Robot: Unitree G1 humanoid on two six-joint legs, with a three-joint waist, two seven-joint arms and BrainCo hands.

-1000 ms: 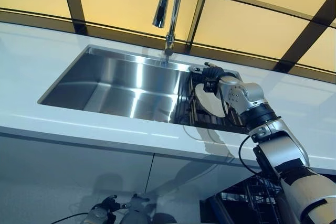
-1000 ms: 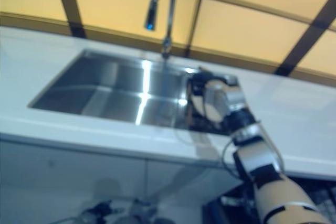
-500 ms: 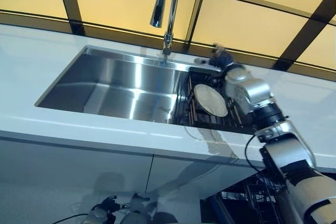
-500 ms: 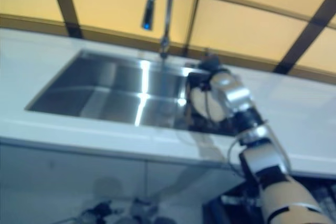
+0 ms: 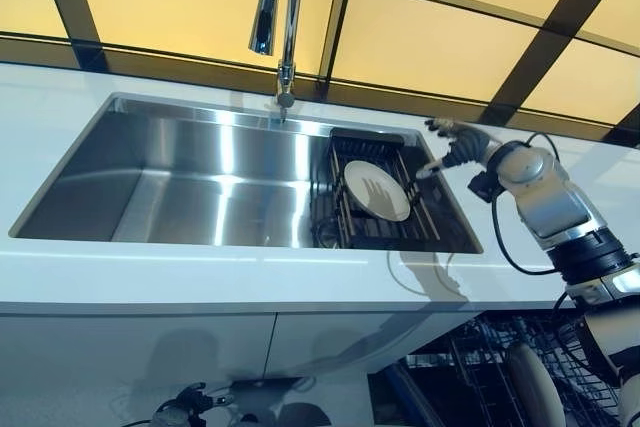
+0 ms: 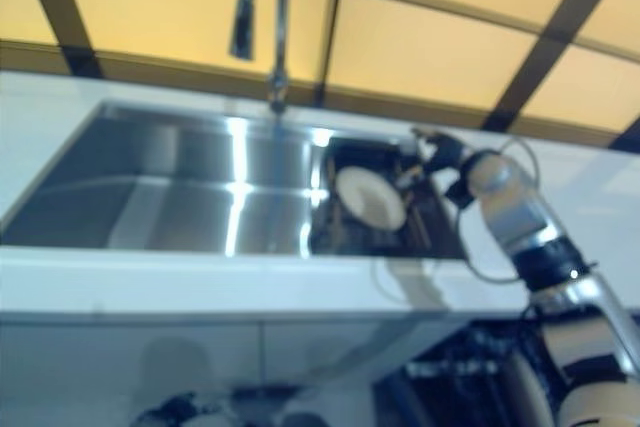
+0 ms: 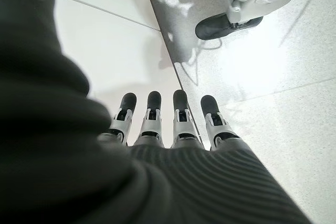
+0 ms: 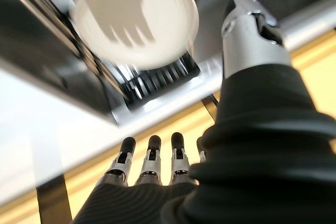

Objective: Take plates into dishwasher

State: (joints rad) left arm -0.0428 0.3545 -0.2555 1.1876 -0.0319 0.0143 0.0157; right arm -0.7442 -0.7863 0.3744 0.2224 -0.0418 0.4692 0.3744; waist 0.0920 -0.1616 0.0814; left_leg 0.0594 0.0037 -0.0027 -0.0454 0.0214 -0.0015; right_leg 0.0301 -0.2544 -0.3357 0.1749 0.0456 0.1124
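Kitchen: steel sink (image 5: 180, 182), tall faucet (image 5: 275, 17), white countertop (image 5: 200, 272).

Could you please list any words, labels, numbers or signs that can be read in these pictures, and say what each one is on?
None: no readable text shows in any view.
The plate, the dark rack it stands in, the sink, the faucet and the white counter are all plain.
The right hand and left hand carry no legible marking either.
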